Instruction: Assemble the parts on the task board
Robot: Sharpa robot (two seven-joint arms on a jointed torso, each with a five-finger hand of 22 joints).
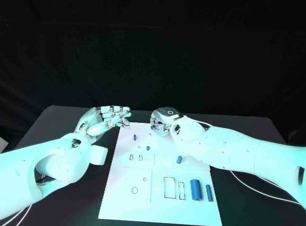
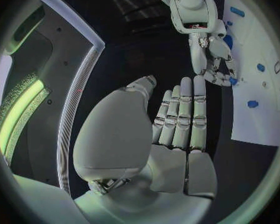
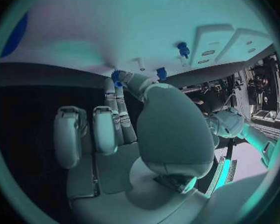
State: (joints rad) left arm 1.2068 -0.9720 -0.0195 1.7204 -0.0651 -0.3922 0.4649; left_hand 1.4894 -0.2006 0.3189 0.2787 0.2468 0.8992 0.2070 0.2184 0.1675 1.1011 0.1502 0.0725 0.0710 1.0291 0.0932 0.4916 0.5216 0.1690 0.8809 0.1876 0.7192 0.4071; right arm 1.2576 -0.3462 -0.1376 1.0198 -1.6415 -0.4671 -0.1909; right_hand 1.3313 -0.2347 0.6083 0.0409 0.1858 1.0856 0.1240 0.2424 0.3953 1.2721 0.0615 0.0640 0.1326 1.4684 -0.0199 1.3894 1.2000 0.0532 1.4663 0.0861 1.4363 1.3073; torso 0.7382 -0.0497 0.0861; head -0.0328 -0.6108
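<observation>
The white task board lies in the middle of the black table. Blue parts lie or stand on it: a small peg, another, a short piece, and two larger cylinders near the front right. Over the board's far edge, my right hand pinches a small blue part at its fingertips; the left wrist view shows this part too. My left hand hovers just off the board's far left corner, holding nothing, its fingers stretched out.
Outlined slots and holes mark the board's front half. A white cable runs over the table to the right of the board. Two blue pegs stand on the board nearer to me than my right hand's fingertips and to their left.
</observation>
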